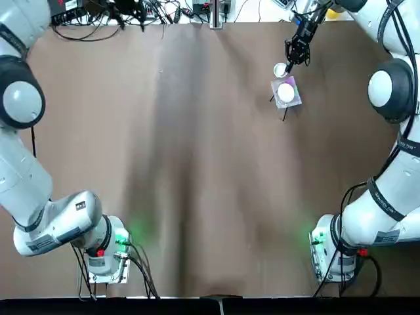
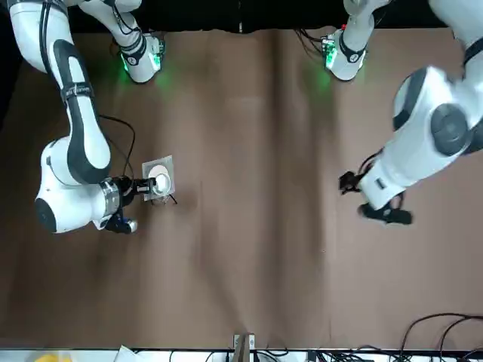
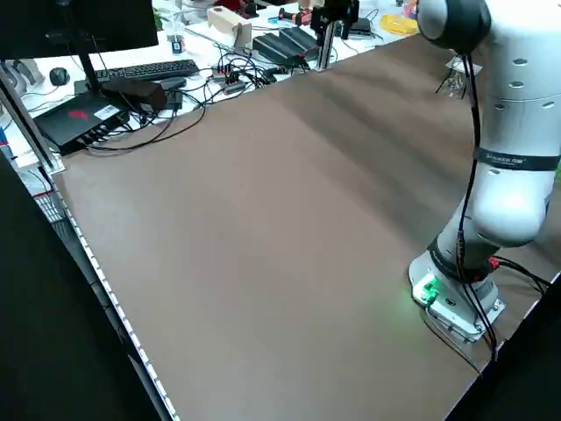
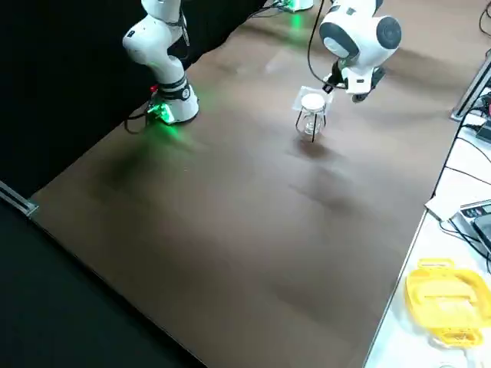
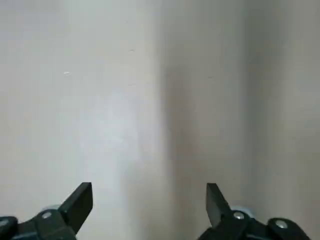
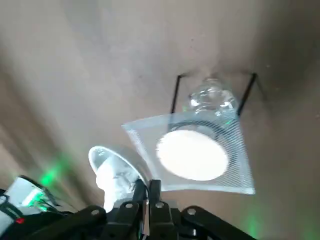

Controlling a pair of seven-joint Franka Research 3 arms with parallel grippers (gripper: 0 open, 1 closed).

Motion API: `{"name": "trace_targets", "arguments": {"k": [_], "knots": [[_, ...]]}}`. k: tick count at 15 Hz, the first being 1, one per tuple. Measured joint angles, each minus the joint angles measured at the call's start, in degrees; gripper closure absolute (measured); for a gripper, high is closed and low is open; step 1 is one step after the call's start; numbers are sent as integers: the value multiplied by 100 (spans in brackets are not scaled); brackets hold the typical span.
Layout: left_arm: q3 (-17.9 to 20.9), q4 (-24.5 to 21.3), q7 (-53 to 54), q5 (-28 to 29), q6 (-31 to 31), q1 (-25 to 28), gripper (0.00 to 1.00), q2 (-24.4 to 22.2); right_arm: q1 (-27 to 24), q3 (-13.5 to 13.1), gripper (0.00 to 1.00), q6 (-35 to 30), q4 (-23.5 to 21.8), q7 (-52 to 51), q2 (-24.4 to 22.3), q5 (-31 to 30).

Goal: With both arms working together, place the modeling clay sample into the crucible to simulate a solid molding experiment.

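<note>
Your right end effector (image 6: pixel 146 192) is clamped on the cup's (image 6: pixel 116 170) rim beside the mesh plate (image 6: pixel 235 172); the clay lump is not discernible. Left end effector (image 5: pixel 150 202) hangs open over bare tabletop (image 1: pixel 197 164).

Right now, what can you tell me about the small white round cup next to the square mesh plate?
The small white round porcelain-looking crucible is glossy, with a thin rim and an open mouth. The right gripper holds it, jaws shut on its rim. It is close beside one corner of the square silvery mesh plate, at the far right of the table. Something pale shows inside; what it is cannot be told.
</note>
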Motion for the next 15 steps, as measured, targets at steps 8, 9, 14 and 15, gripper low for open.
{"name": "trace_targets", "arguments": {"k": [8,9,14,15], "knots": [[2600,-84,123,-883,-843,-1501,0,-1899,-205,-5,94,-73,-106,-1027,356,-369],[3065,-225,140,-1062,-892,-1827,0,-2122,-264,-6,94,-154,-106,-1161,363,-370],[3862,-1155,451,-1432,-915,-2148,0,-2804,-391,2,94,-235,-105,-1346,365,-370],[3864,-1184,642,-1432,-898,-2150,0,-2832,-382,25,94,-235,-107,-1346,373,-370]]}}
